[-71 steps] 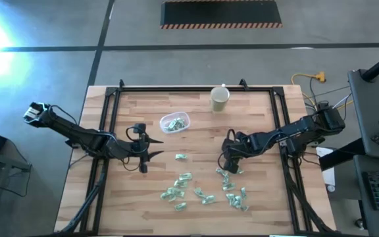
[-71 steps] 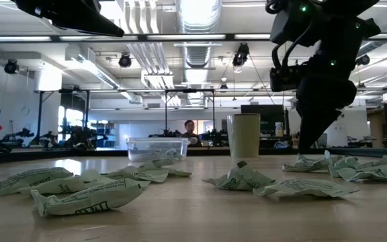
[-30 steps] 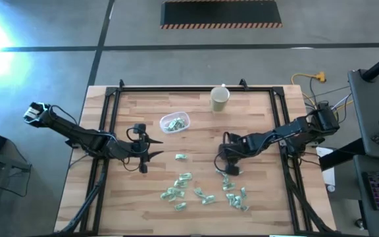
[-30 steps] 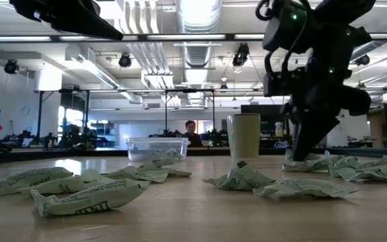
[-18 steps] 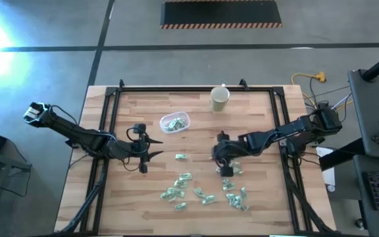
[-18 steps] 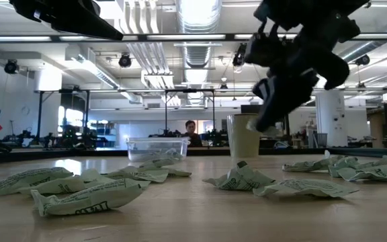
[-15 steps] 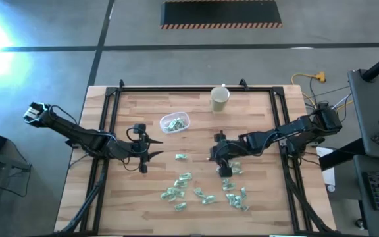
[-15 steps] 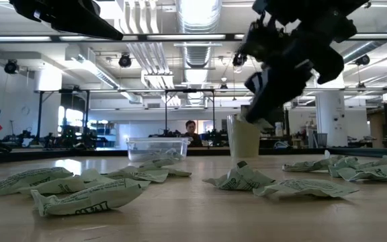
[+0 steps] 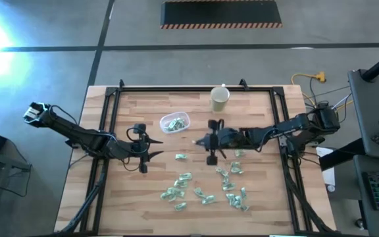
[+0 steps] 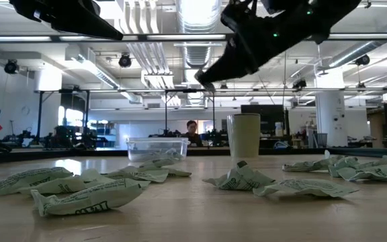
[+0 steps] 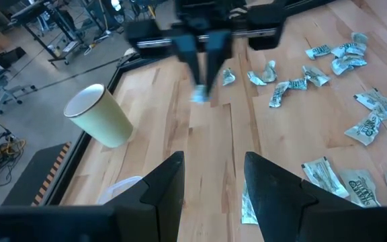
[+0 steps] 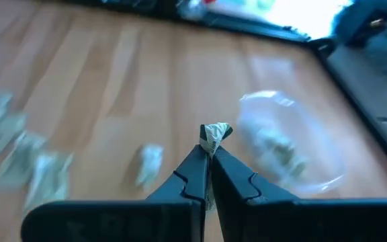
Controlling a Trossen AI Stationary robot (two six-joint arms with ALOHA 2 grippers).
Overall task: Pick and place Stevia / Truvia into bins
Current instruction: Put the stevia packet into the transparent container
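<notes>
One crumpled sachet (image 12: 214, 132) of pale green and white paper is pinched between the pressed-together fingers of the right gripper (image 9: 198, 141), which hangs above the middle of the desk (image 9: 255, 204), just right of the tub (image 9: 175, 122) and well clear of the boards. In the right wrist view the sachet sticks up past the fingertips, its paper creased and folded, so its long axis cannot be told.

The tub is clear, colourless plastic, a shallow rounded rectangle, and it sits left of centre toward the far side of the desk with several sachets already lying in it. Right of it, near the far edge, stands a beige cylindrical cup (image 9: 219, 99), upright with its round mouth open.

Many more sachets (image 9: 206, 189) lie scattered on the near half of the desk, small wrinkled rectangles pointing every which way, with one lone sachet (image 9: 181, 157) lying apart between the pile and the tub. In the low view they look puffed and rumpled, with dark print on the paper.

The desk top is pale wooden planking with visible grain, bordered by a dark metal frame.

The left gripper (image 9: 142, 148) waits over the left part of the desk, near the tub, its two dark fingers (image 11: 160, 195) spread apart and holding nothing.
</notes>
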